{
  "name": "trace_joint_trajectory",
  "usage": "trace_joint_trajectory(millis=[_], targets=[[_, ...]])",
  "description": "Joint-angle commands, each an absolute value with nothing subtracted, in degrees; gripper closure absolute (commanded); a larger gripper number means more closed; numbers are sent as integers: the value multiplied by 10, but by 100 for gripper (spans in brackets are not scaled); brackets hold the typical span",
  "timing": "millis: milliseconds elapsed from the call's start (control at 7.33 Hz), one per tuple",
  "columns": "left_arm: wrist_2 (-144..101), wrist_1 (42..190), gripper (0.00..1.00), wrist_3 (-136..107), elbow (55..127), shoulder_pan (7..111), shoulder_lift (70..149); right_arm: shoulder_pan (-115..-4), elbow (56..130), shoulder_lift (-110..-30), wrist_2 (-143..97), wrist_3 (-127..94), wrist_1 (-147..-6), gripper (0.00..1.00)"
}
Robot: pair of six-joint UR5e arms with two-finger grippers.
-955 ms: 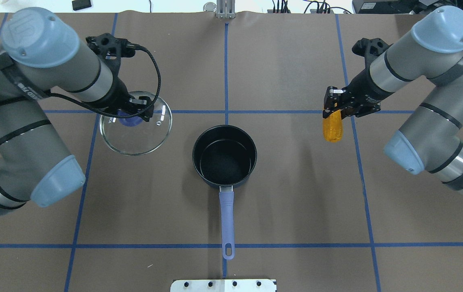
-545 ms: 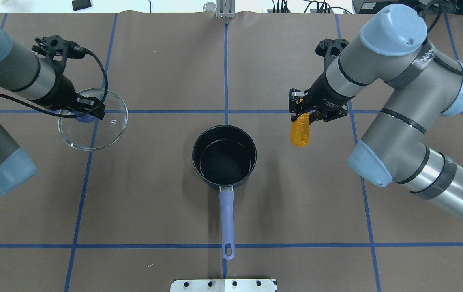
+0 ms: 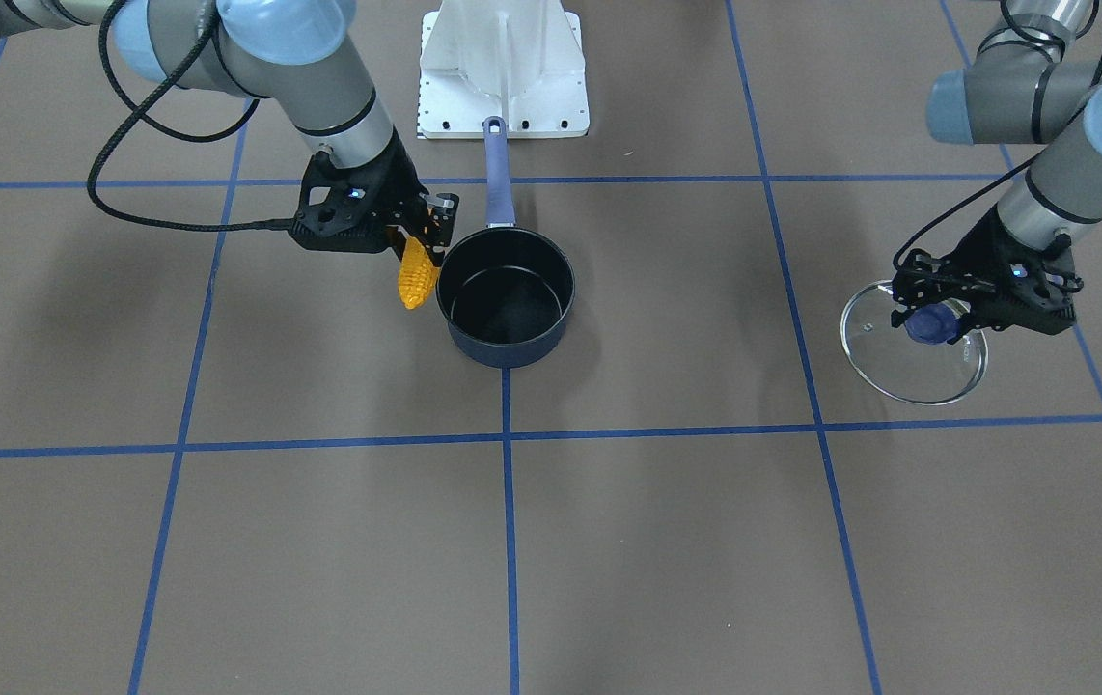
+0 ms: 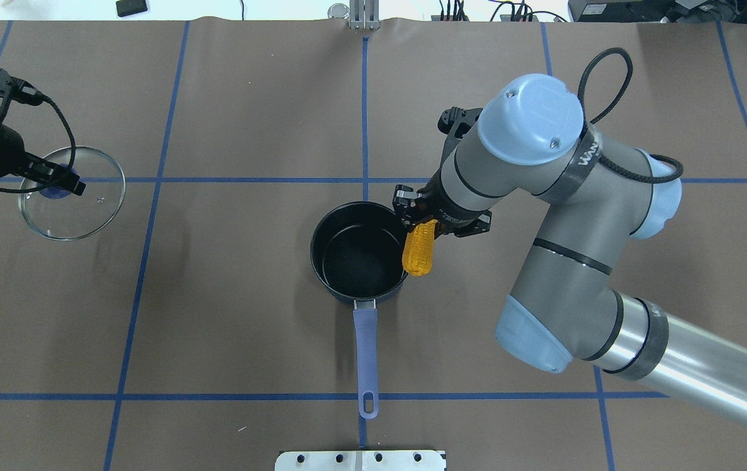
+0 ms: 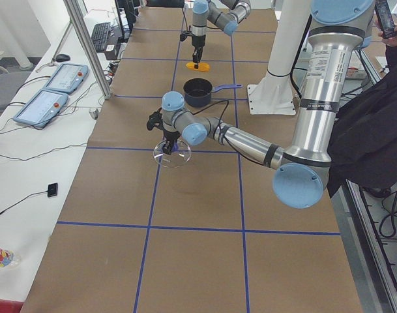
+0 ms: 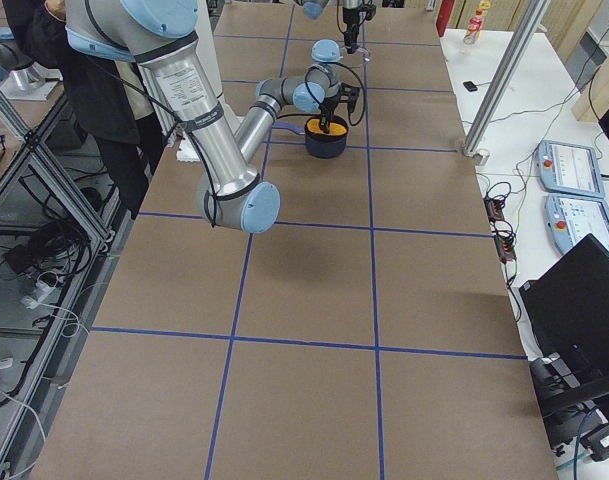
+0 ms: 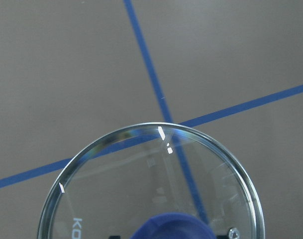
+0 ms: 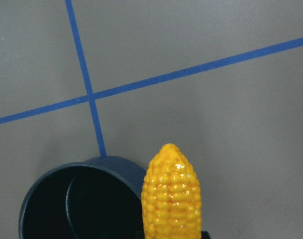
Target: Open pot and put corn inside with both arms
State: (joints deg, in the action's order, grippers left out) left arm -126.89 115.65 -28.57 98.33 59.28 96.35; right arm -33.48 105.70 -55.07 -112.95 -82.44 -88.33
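The dark blue pot point(image 4: 362, 252) stands open mid-table, its lavender handle point(image 4: 366, 360) toward the robot; it also shows in the front view point(image 3: 505, 299). My right gripper point(image 4: 430, 226) is shut on the yellow corn point(image 4: 418, 252), which hangs tip down above the pot's right rim. The corn also shows in the front view point(image 3: 417, 277) and the right wrist view point(image 8: 172, 194), beside the pot point(image 8: 76, 201). My left gripper point(image 4: 53, 186) is shut on the blue knob of the glass lid point(image 4: 82, 209), held above the table far left; the lid also shows in the left wrist view point(image 7: 151, 184).
Blue tape lines point(image 4: 365, 111) divide the brown table cover. A white base plate point(image 4: 360, 460) sits at the near edge behind the pot's handle. An operator in dark clothes point(image 5: 371, 143) stands by the left end of the table.
My right gripper has carried the corn leftward from right of the pot to its right rim. My left gripper has carried the glass lid further left, away from the pot.
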Motion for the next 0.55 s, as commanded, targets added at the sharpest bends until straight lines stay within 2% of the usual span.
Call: trace_joint_trajectory(millis=[0, 409], targets=[[-1295, 1250, 64, -273, 945, 607, 911, -313, 1030, -517, -1104, -831, -884, 85], [-1303, 1254, 64, -244, 944, 615, 884, -313, 992, -488, -1104, -831, -883, 85]])
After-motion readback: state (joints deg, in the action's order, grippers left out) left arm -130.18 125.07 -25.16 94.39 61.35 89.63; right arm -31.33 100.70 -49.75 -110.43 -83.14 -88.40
